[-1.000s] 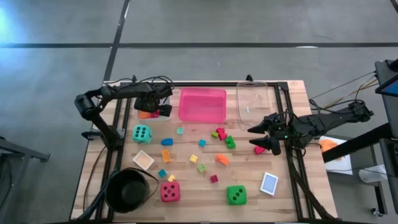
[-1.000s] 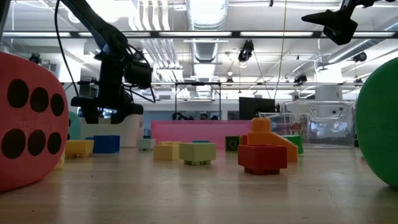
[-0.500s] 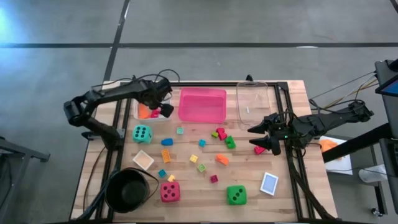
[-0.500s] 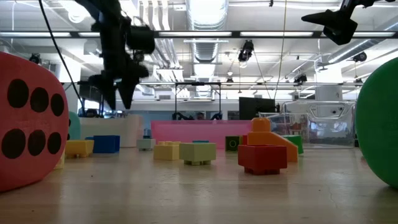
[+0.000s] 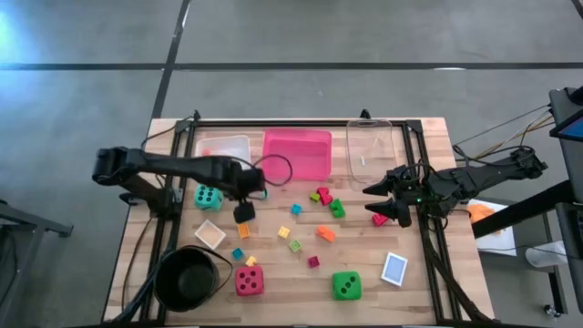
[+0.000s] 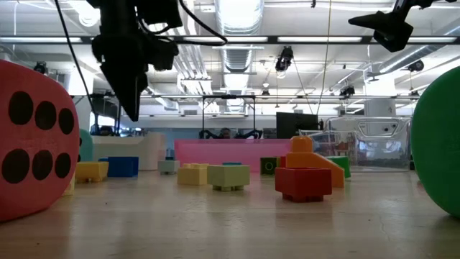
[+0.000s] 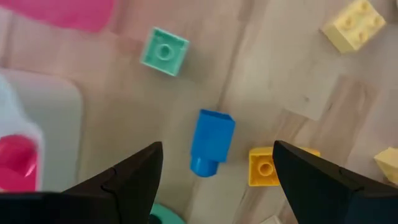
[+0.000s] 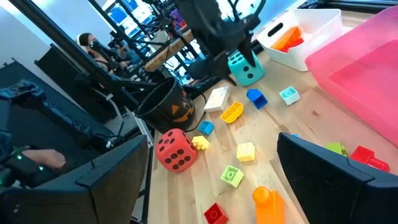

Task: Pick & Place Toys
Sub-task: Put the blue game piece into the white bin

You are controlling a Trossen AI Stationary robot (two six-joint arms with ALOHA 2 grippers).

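Above the blue block (image 7: 211, 142) the left gripper (image 5: 244, 211) was held with its dark, tapered fingers spread apart and nothing between them. The block, a smooth plastic brick with a round stud at one end, lay flat on the pale wooden table (image 5: 419, 292). Just beside it an orange studded block (image 7: 264, 168) was seen, and a little farther off a square teal block (image 7: 164, 51) and a pale yellow block (image 7: 356, 23). Near the gripper stood the teal dotted die (image 5: 208, 195), and beyond it the white rectangular tray (image 5: 224, 150) and the glossy pink tray (image 5: 297, 154).

At the table's right edge the right gripper (image 5: 386, 199) was held open and empty, close to a red block (image 5: 379, 220). A red die (image 5: 249, 281), a green die (image 5: 345, 285) and a white-edged card (image 5: 394, 269) lay near the front edge, beside a round black bowl (image 5: 189, 280).
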